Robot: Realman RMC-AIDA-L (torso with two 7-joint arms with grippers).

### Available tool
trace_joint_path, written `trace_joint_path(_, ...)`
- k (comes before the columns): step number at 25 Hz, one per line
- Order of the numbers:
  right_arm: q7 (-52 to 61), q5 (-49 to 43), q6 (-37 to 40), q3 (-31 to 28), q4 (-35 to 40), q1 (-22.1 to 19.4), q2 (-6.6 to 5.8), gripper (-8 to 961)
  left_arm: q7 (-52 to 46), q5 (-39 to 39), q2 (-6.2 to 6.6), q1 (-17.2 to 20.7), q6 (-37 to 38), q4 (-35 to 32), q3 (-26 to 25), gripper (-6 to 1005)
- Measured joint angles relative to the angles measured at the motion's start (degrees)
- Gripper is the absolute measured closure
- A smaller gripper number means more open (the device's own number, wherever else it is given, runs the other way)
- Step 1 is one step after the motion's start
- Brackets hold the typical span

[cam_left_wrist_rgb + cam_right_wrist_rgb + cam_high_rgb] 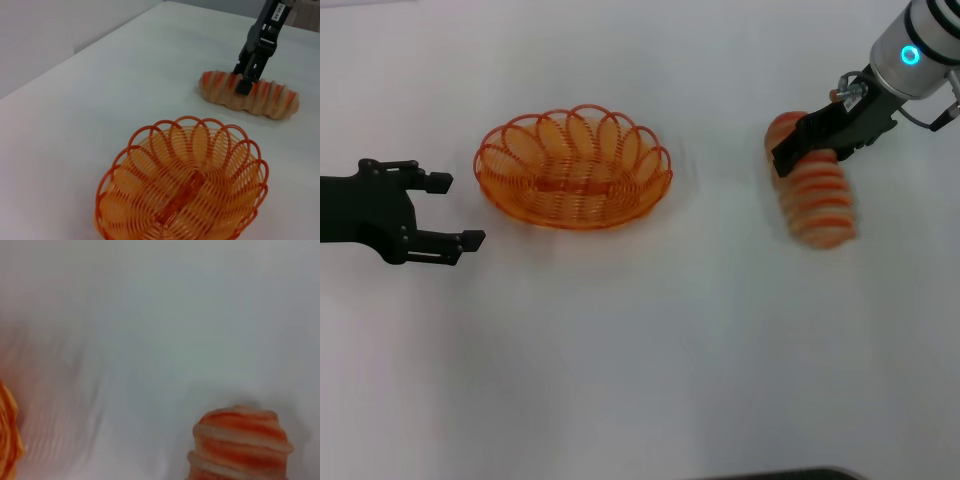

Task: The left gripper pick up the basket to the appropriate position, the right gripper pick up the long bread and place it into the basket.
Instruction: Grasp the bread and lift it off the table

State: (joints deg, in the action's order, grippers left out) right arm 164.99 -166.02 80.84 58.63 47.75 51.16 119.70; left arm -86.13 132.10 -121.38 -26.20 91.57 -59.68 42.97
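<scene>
Basket [182,187] empty; right claw [798,148] over long bread [815,190].

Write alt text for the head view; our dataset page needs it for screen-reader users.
On a white table, the right tool is down over the long bread. The empty orange basket sits apart, and the left tool waits open beside it.

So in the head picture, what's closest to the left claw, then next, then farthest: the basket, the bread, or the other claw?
1. The basket, just beside the open left gripper, not touching it.
2. The right gripper, far across the table, down over the bread's far end.
3. The long bread, on the robot's right; nearly level with that gripper, so a close call.
</scene>
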Motion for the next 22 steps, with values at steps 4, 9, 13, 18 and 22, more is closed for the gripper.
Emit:
trace_joint_path(4, 0.1, 0.0, -0.6, 2.4, -1.0, 0.0, 0.09, 29, 0.0, 0.0, 0.00, 0.0, -0.2, -0.1, 0.0, 139)
trace_joint_path(9, 0.3, 0.0, -1.1, 3.2, -1.2, 0.0, 0.18, 114, 0.0, 0.0, 0.00, 0.0, -0.3, -0.1, 0.0, 139)
trace_joint_path(13, 0.2, 0.0, -1.1, 3.5, -1.2, -0.2, 0.18, 155, 0.0, 0.0, 0.00, 0.0, -0.3, -0.1, 0.0, 139)
trace_joint_path(18, -0.5, 0.3, -0.9, 3.6, -0.8, -0.4, 0.18, 284, 0.0, 0.0, 0.00, 0.0, -0.4, 0.0, 0.0, 138)
trace_joint_path(22, -0.5, 0.3, -0.6, 3.6, -0.5, -0.3, 0.18, 324, 0.1, 0.0, 0.00, 0.0, -0.5, 0.2, -0.1, 138)
